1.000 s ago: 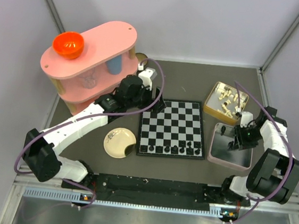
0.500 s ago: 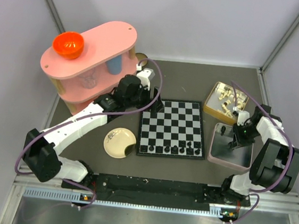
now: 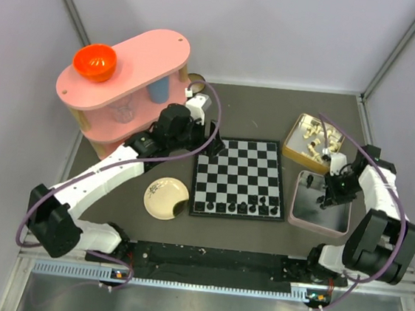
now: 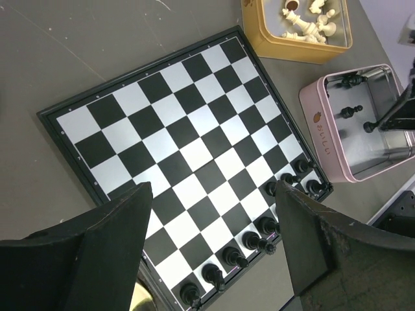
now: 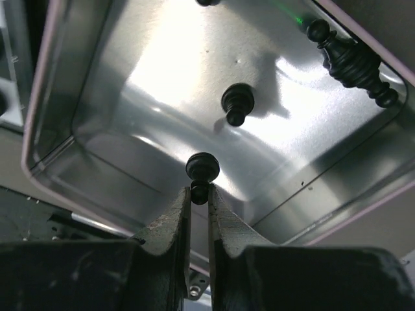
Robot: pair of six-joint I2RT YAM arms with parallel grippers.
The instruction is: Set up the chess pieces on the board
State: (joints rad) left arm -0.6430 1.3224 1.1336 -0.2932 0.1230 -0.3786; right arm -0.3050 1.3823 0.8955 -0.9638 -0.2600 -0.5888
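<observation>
The board (image 3: 239, 175) lies mid-table, with several black chess pieces (image 3: 243, 206) standing along its near row. They also show in the left wrist view (image 4: 259, 233). My left gripper (image 4: 213, 188) is open and empty, hovering above the board's (image 4: 181, 136) far-left part. My right gripper (image 5: 199, 193) is inside the pink tin (image 3: 295, 202), shut on the head of a small black pawn (image 5: 202, 170). Another black pawn (image 5: 237, 102) and a larger black piece (image 5: 353, 61) lie loose on the tin's floor.
A yellow tin (image 3: 292, 146) of cream-white chessmen sits behind the pink tin. A round cream plate (image 3: 164, 198) lies left of the board. A pink two-level shelf (image 3: 126, 80) with an orange bowl (image 3: 94, 62) stands at the far left.
My left arm has shifted slightly to the left, still over the board's corner. My right arm has shifted slightly over the pink tin.
</observation>
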